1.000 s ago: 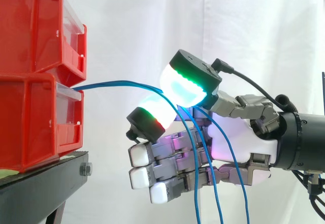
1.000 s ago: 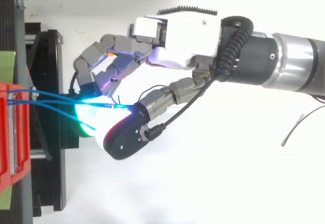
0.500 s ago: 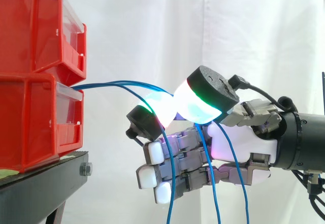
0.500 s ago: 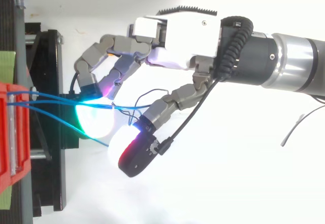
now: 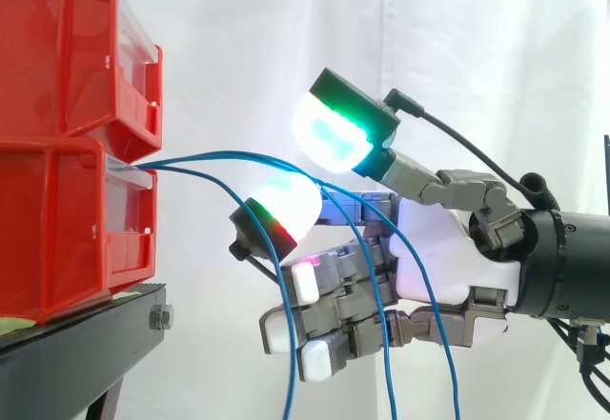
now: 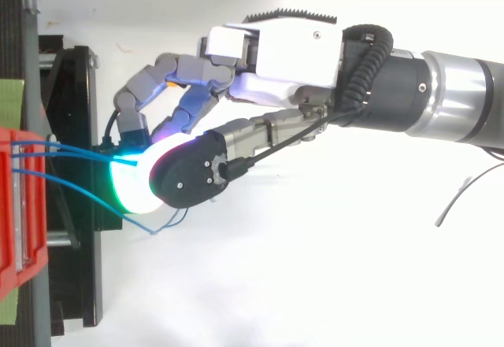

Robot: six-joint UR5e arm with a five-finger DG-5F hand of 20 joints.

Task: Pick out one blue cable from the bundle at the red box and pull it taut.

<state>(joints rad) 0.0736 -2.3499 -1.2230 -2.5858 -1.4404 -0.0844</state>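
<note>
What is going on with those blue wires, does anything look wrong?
The blue cables look untidy: they leave the lower red bin together, arch across the hand and hang slack below it. None is taut, and several drape over the hand rather than one alone.

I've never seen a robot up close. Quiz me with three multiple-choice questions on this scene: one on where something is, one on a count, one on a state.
1. Where do the thin blue cables start? A the lower red plastic bin; B a wooden drawer; C a metal pipe.
2. How many blue strands hang down past the robot hand? A one; B six; C three.
3. How do the cables lie? A stretched straight; B drooping slack; C knotted into a ball.
Answers: 1 A, they leave that bin's front; 2 C, three strands drop in the side view; 3 B, they curve and sag.
</note>
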